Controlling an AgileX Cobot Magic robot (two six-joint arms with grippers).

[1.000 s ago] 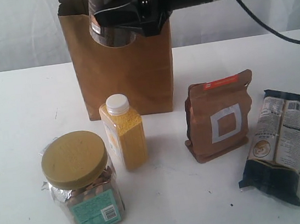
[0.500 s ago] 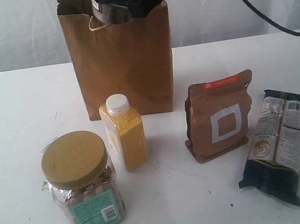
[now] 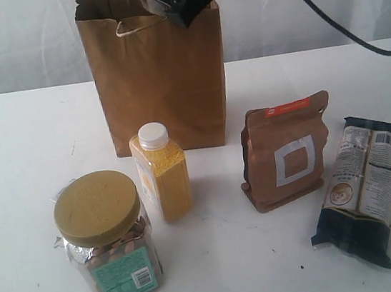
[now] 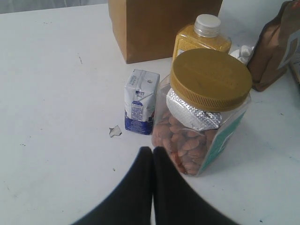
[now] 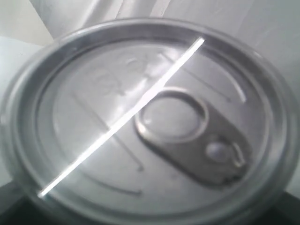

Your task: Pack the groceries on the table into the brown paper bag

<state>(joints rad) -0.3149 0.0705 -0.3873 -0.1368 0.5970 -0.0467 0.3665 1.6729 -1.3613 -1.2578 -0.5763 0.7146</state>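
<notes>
Right gripper [image 3: 171, 1]: at the top rim of the brown paper bag [image 3: 159, 86], reaching in from the right; grasping the pull-tab clear can [image 5: 145, 122], carried clear of the worktop [image 3: 16, 155]
Can position: its lid fills the right wrist view, the pull tab lying flat on it; in the exterior view its body is hidden behind the gripper
Can axis: long axis runs along the wrist camera's line of sight; lid toward the lens
Left gripper [image 4: 153, 151]: clenched, its 2 fingers pressed together, empty; over the worktop just beside the yellow-lidded clear jar [image 4: 206, 112]
Bag: upright at the back; front rim and cord handle directly under the right gripper
Before the bag: yellow white-capped bottle [image 3: 161, 172] upright near its base; jar near-left; copper-brown pouch [image 3: 286, 152] upright to the right
Packet: long dark-blue/cream packet [image 3: 360, 189] lies flat at far right; long axis roughly front to back
Carton: small white-blue carton [image 4: 139, 108] upright, just beside the jar
</notes>
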